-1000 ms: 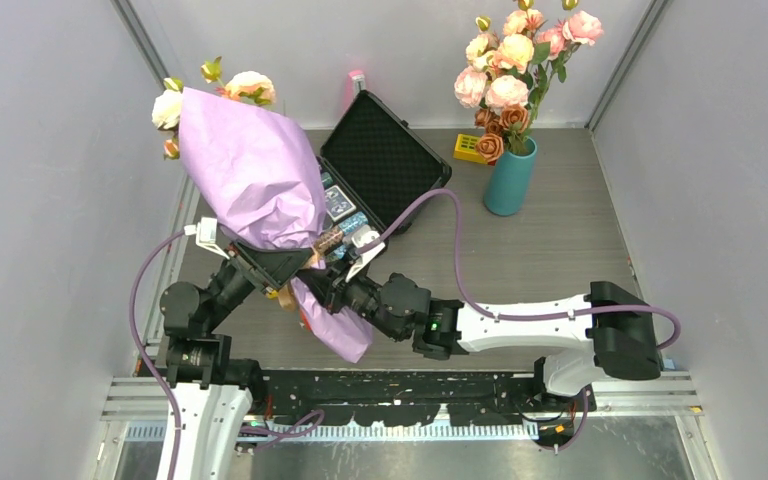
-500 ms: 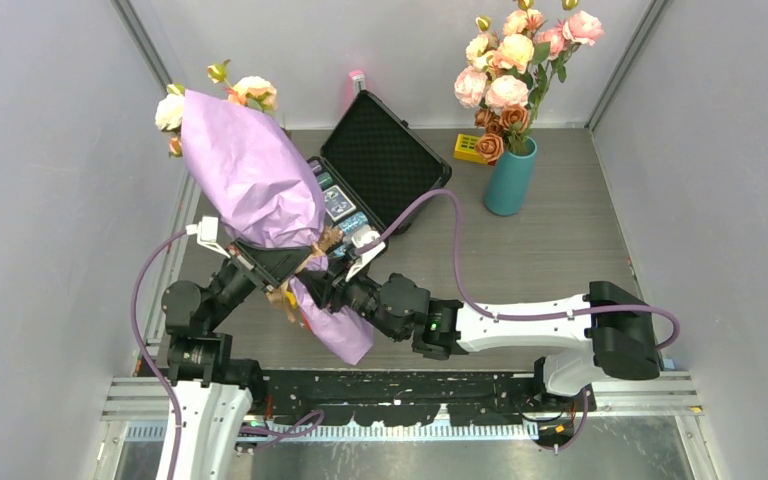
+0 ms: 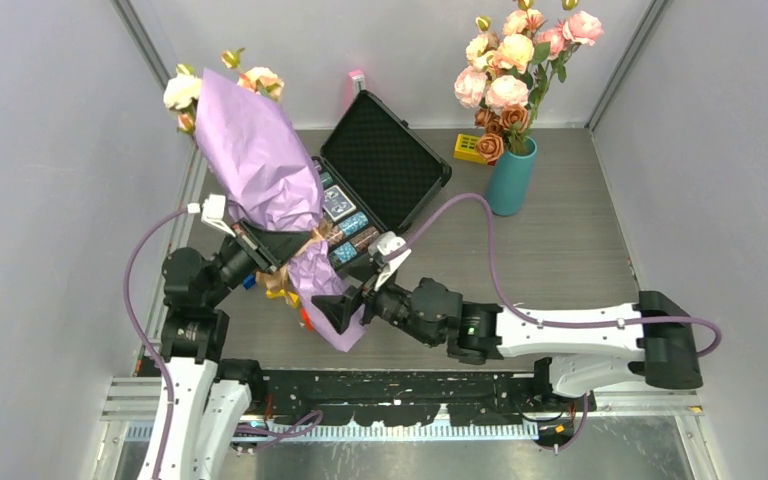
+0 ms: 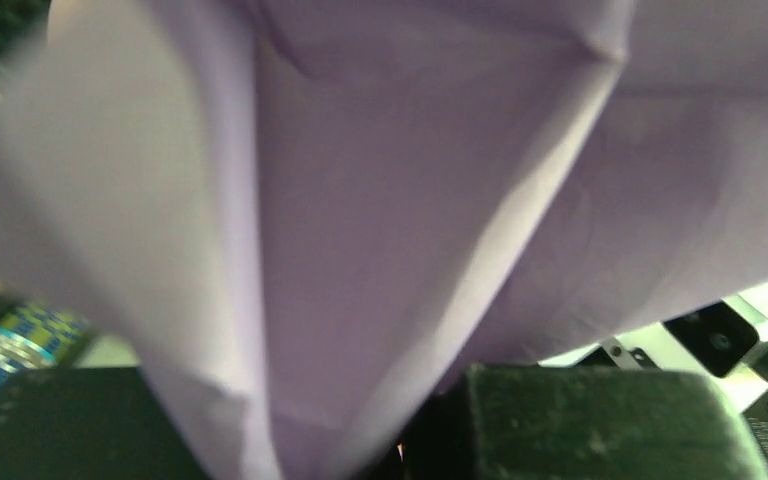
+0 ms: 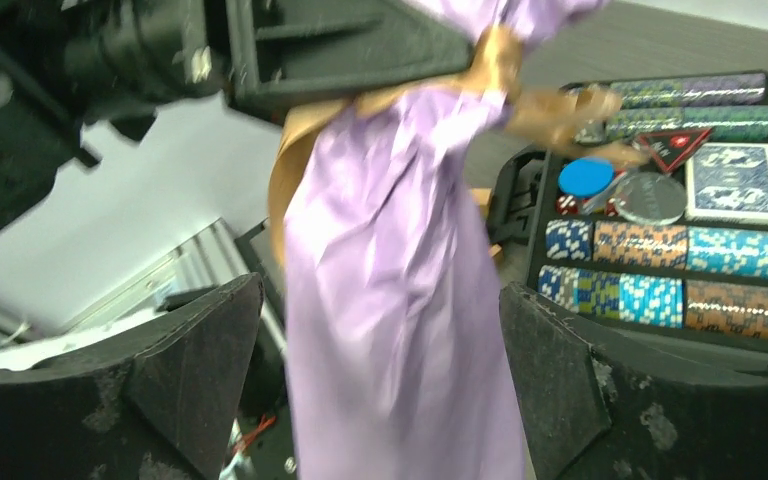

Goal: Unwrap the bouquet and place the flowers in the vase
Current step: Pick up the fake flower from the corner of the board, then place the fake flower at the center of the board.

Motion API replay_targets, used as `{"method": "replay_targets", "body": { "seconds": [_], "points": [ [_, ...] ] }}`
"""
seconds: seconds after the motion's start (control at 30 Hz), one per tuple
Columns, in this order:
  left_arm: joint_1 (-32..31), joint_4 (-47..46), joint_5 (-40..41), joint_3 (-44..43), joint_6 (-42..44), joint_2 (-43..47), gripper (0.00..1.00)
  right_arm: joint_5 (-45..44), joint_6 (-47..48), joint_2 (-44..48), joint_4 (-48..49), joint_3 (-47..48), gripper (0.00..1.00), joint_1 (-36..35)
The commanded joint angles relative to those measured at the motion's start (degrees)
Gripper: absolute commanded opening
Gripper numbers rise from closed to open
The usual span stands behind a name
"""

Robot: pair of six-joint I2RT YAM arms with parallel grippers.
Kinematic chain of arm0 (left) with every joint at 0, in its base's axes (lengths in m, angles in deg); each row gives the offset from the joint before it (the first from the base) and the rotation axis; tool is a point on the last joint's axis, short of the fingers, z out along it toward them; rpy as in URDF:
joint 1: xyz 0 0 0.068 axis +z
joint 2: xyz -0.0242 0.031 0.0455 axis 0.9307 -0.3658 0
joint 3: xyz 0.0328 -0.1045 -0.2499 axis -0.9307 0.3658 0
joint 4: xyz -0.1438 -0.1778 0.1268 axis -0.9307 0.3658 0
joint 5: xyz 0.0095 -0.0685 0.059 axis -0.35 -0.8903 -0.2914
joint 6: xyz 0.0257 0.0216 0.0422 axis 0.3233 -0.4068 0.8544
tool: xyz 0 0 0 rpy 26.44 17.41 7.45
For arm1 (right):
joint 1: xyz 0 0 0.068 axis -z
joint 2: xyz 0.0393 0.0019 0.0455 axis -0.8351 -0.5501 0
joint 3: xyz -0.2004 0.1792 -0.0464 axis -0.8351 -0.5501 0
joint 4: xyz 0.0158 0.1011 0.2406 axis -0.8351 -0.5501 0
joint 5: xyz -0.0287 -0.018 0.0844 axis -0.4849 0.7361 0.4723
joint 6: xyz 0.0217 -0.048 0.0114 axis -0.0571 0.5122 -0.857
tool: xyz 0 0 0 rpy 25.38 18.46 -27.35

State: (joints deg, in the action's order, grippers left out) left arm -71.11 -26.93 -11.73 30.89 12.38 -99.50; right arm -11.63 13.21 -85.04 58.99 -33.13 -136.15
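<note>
Above the left half of the table (image 3: 560, 250), the bouquet (image 3: 260, 165) is held clear of the surface. It is tilted, with the rose end raised toward the far-left corner. It is gripped at its tied waist by the left gripper (image 3: 265, 258), whose jaws are closed on the lilac paper at the ribbon (image 5: 495, 60). The right gripper (image 5: 380, 380) is placed at the lower tail of the wrap. Its fingers (image 5: 200, 370) are spread wide, one on each side of the paper, and no contact can be made out.

The ribbon is recorded as still tied, with its ends hanging loose. The paper remains closed round the stems, and only the heads of the flowers (image 3: 185, 92) are exposed. Unwrapping is therefore judged not yet begun.

The vase (image 3: 510, 178) stands upright at the far right, well apart from the bouquet. It is already occupied by a larger bunch (image 3: 510, 60) of roses, so room for more stems cannot be confirmed. An open case (image 3: 385, 165) lies between the bouquet and the vase.

Outstanding steps: the ribbon is to be undone, the paper stripped, and the flowers carried across and set in the vase.
</note>
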Motion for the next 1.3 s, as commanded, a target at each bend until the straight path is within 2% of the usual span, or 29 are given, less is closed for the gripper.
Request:
{"method": "replay_targets", "body": {
  "seconds": [0.0, 0.13, 0.3, 0.5, 0.7, 0.9, 1.0, 1.17, 1.27],
  "points": [
    [0.0, 2.0, 1.2, -8.7, 13.9, -3.9, 0.0, 6.7, -4.5, 7.3, -6.0, -2.0, 0.95, -0.1],
    [-0.4, 12.9, 3.0, -16.5, 26.9, -7.2, 0.0, 6.7, -7.9, 12.6, -15.9, -2.8, 0.99, 2.3],
    [-2.7, 20.4, 7.4, -20.7, 38.5, -8.7, 0.0, 9.8, -13.9, 15.0, -28.1, -3.4, 1.0, 14.0],
    [-9.2, 24.8, 14.8, -20.7, 44.9, -9.6, 0.0, 10.1, -19.8, 22.5, -30.6, -9.8, 1.0, 26.9],
    [-20.8, 28.2, 24.9, -21.4, 50.7, -13.4, 0.0, 8.5, -18.7, 30.4, -34.9, -12.8, 1.0, 36.2],
    [-31.5, 27.3, 32.9, -21.2, 56.5, -14.4, 0.0, 17.8, -19.0, 30.1, -37.0, -13.4, 1.0, 52.1],
    [-37.2, 25.3, 37.4, -19.0, 61.1, -14.0, 0.0, 21.6, -21.5, 29.3, -37.0, -13.5, 0.99, 62.8],
    [-47.4, 21.7, 50.0, -14.2, 65.4, -12.4, 0.0, 30.5, -24.9, 27.3, -35.0, -13.0, 1.0, 76.4],
    [-53.5, 20.2, 57.4, -11.4, 68.7, -10.5, 0.0, 32.2, -26.8, 26.7, -34.1, -12.7, 1.0, 80.8]
  ]
}}
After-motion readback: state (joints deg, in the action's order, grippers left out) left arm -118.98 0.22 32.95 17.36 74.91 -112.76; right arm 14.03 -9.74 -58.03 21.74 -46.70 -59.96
